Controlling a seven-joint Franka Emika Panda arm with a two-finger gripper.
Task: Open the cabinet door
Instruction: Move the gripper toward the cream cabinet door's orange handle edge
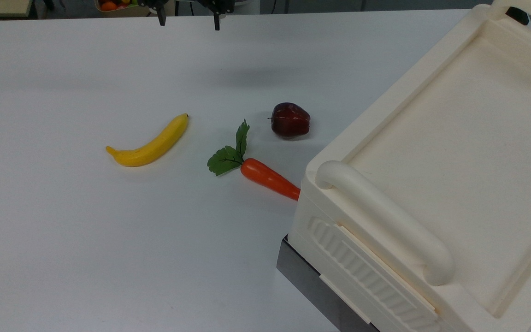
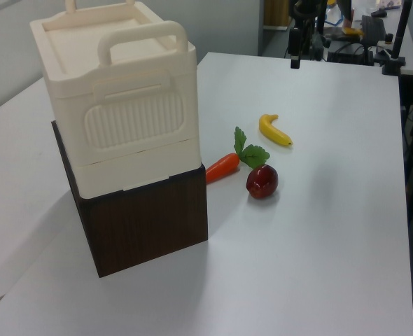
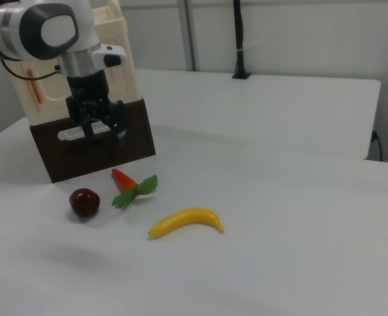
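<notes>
The cabinet (image 1: 454, 138) is the dark brown box under a large cream box with a recessed top and thick bar handles, at the top view's right. In the left view the cream box shows its ribbed side above the dark cabinet. The cabinet door (image 3: 49, 99) is a dark brown face with a white bar handle, partly hidden behind my gripper in the right view. My gripper (image 1: 188, 20) is open at the top view's far edge, well away from the cabinet. It hangs above the table, gripper (image 3: 105, 130) holding nothing, gripper (image 2: 295, 59) over the far end.
On the white table (image 1: 85, 253) lie a banana (image 1: 150, 143), a carrot (image 1: 268, 177) with green leaves and a dark red apple (image 1: 290, 120). The carrot's tip reaches the cabinet's corner. A white bar handle (image 3: 72, 134) sits on the dark cabinet.
</notes>
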